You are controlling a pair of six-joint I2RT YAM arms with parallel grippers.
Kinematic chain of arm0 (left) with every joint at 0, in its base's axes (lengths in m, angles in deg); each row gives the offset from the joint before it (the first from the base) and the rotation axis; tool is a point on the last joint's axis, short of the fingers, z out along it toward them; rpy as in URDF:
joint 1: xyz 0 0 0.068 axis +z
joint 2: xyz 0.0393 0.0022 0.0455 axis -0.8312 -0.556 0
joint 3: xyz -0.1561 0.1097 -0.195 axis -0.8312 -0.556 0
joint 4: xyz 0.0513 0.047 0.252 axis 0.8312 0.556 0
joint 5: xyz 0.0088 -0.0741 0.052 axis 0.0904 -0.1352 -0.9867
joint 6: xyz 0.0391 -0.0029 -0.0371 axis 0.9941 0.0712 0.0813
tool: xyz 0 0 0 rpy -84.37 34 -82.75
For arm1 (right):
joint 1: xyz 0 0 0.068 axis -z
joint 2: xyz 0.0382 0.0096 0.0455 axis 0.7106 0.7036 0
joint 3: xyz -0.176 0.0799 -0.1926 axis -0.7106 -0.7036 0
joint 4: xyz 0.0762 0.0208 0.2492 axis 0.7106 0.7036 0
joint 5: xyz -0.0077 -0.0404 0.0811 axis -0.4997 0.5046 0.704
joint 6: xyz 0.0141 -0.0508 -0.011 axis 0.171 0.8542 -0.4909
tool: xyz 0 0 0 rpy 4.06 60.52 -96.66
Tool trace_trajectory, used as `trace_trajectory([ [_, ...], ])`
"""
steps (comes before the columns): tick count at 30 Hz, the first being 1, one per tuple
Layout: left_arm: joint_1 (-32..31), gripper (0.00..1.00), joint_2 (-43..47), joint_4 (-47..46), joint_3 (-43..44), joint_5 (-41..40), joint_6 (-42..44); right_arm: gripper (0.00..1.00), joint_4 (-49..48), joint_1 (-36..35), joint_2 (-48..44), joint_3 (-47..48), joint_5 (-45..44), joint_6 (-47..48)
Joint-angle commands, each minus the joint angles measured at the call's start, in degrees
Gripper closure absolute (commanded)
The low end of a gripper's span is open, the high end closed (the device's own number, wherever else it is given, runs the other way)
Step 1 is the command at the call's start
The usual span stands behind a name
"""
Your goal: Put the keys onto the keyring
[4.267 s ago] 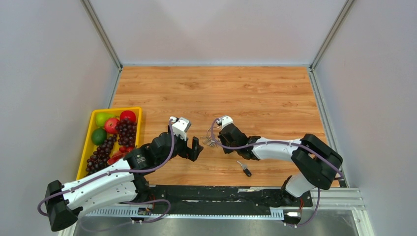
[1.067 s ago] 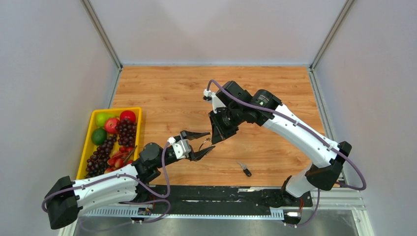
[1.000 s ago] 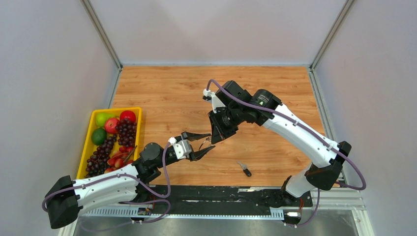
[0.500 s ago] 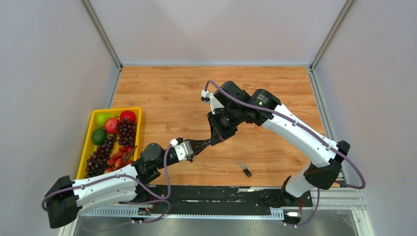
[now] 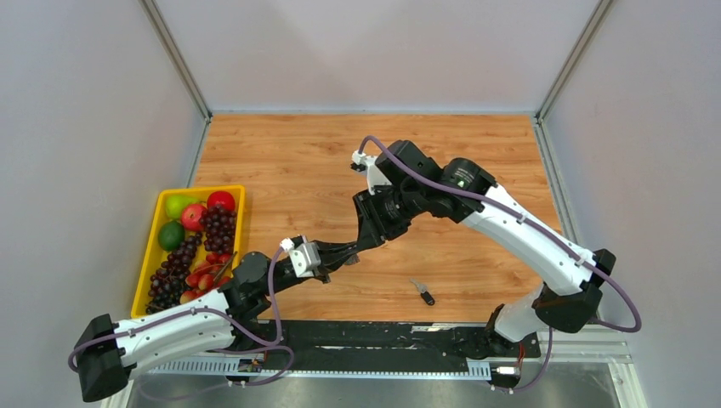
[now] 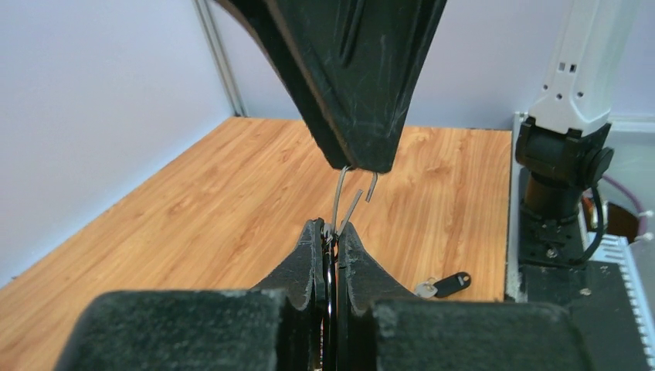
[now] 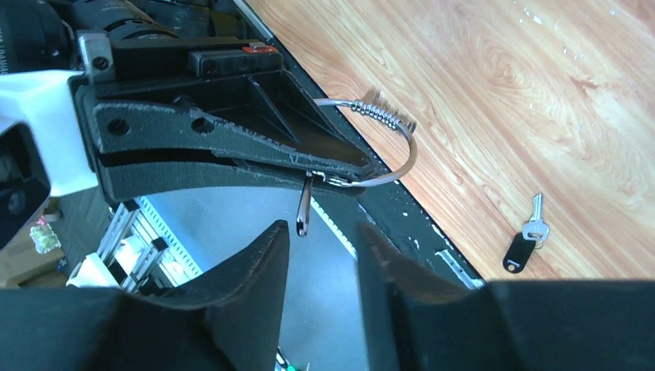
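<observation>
My left gripper (image 6: pixel 330 228) is shut on the keyring (image 7: pixel 405 157), a thin silver wire loop with a short coiled section. The pinch shows in the right wrist view, where the left fingers (image 7: pixel 232 147) clamp the wire. A loose wire end (image 7: pixel 303 212) sticks up just below my right gripper (image 7: pixel 320 228), which is open and touches nothing. From the left wrist, two wire strands (image 6: pixel 340 197) rise toward the right fingers (image 6: pixel 347 77). The black-headed key (image 5: pixel 422 292) lies flat on the wooden table near the front edge, also seen as the key (image 6: pixel 444 284) and the key (image 7: pixel 524 241).
A yellow tray (image 5: pixel 157 223) holding grapes, apples and limes sits at the table's left edge. The two grippers meet above the table's front centre (image 5: pixel 355 248). The black base rail (image 5: pixel 383 333) runs along the near edge. Grey walls enclose the table.
My left gripper closed on the keyring wire. My right gripper, shut on it before, has opened and let go. The left arm drew back slightly toward the left.
</observation>
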State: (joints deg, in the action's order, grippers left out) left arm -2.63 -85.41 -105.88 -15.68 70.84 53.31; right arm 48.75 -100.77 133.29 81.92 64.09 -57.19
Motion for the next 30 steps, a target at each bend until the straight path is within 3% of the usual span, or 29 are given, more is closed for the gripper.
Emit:
trace_trajectory([
  [1, -0.21, 1.00, 1.28, -2.60, 1.84, -0.36, -6.65, 0.56, -5.80, -0.27, -5.99, -1.61, -1.88, -1.88],
  [9, -0.21, 1.00, 2.29, 0.24, 3.50, -2.93, -14.39, 0.51, -15.31, -0.24, -14.30, -8.85, -4.29, 0.72],
  [16, -0.24, 1.00, 3.90, 5.08, 5.25, -8.54, -21.35, 0.53, -22.37, -0.49, -18.89, -18.46, -5.24, 2.35],
  [30, -0.22, 1.00, 7.59, 17.93, 9.21, -17.61, -30.64, 0.53, -30.18, -2.00, -25.26, -33.16, -17.78, 5.86],
])
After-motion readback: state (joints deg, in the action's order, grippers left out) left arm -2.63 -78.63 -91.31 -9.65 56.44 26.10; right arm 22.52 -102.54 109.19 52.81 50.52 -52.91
